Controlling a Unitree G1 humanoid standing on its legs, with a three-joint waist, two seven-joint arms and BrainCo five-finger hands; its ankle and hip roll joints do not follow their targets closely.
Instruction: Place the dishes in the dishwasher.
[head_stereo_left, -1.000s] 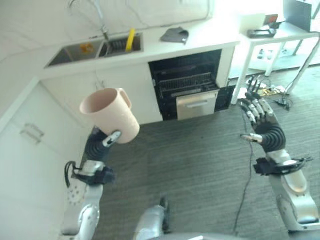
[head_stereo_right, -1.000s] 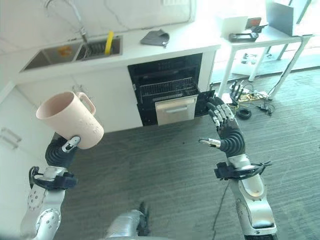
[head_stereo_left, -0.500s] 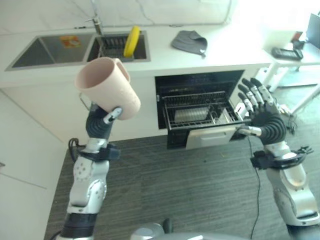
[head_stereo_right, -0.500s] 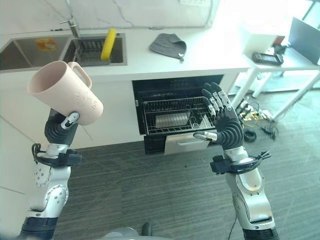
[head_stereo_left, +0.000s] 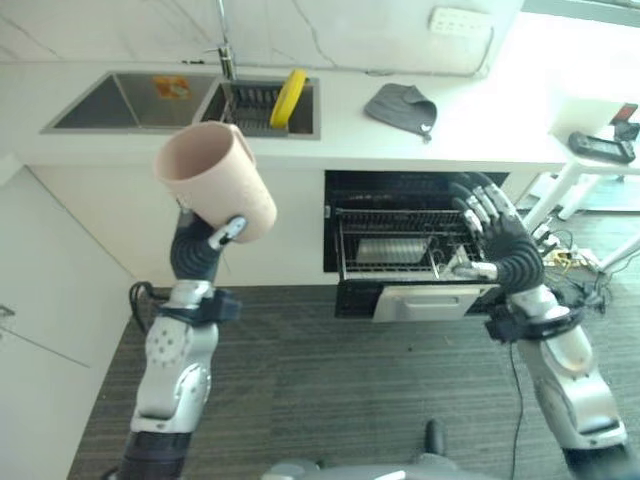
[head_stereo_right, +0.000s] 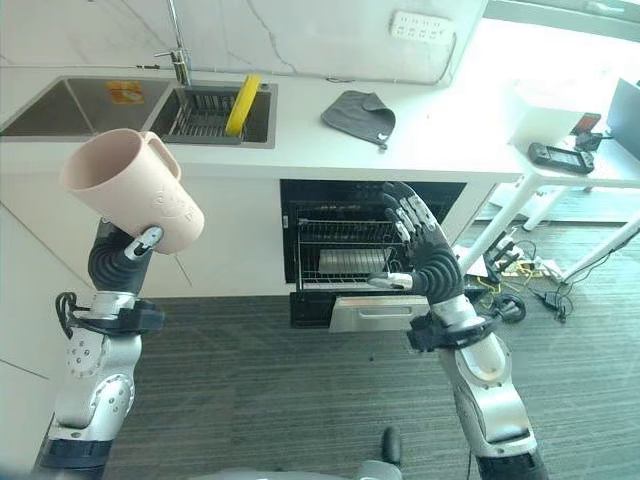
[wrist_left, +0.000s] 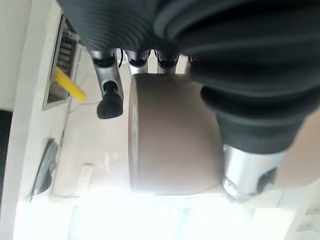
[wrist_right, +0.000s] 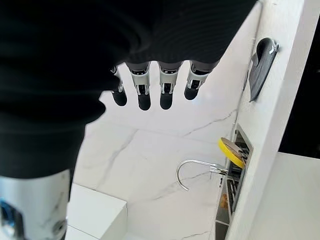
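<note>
**Mug aloft before the open dishwasher**

You are facing a white counter (head_stereo_right: 300, 135) with a sink (head_stereo_right: 215, 110) at 11 o'clock and the open dishwasher (head_stereo_right: 365, 245) ahead. Your left hand (head_stereo_left: 205, 245) is gripping the pink mug (head_stereo_left: 212, 190), seemingly tilted. Your right hand (head_stereo_right: 420, 250) is raised at 2 o'clock, fingers spread.
</note>
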